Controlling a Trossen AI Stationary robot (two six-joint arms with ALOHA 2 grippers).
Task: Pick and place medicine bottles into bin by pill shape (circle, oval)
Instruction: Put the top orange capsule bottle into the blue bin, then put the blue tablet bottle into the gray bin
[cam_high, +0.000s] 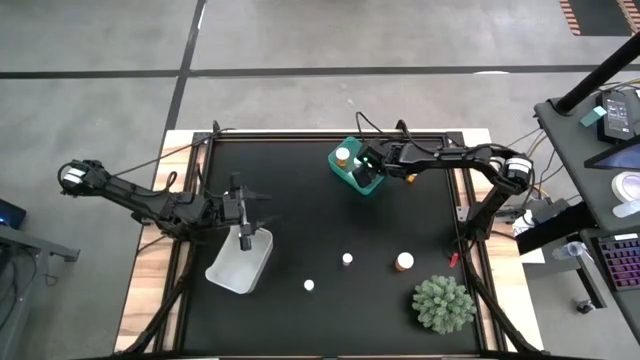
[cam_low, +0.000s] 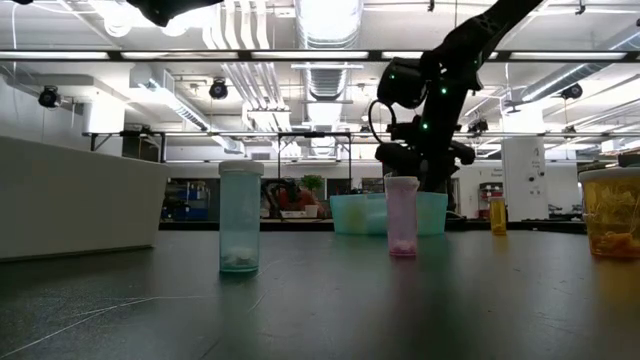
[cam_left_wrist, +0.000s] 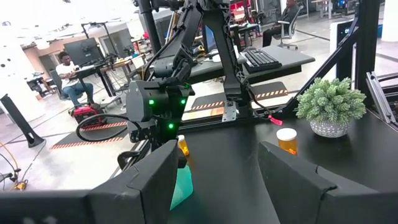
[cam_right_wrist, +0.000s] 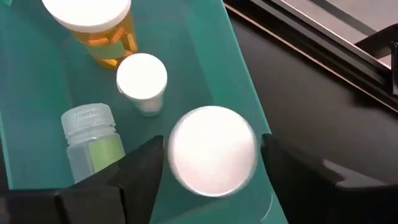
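High view, near edge first: I saw the green plant (cam_high: 443, 303) at the right front corner, with three loose medicine bottles (cam_high: 404, 261) in a row beside it and open black mat around them. Left gripper (cam_high: 246, 237) hung over the white bin (cam_high: 241, 268), fingers apart, holding nothing. Far side: right gripper (cam_right_wrist: 211, 155) sat over the teal bin (cam_high: 345, 172), fingers spread, a white-capped bottle (cam_right_wrist: 212, 151) between them; grip uncertain. Other bottles stood inside.

Dark arm (cam_low: 440, 60) descending to teal bin (cam_low: 350, 214) at table's far side, its gripper's fingers hidden, pink-tinted bottle (cam_low: 402, 216) just before it, teal-tinted bottle (cam_low: 240, 217) well aside, amber bottle (cam_low: 612, 212) at picture's edge
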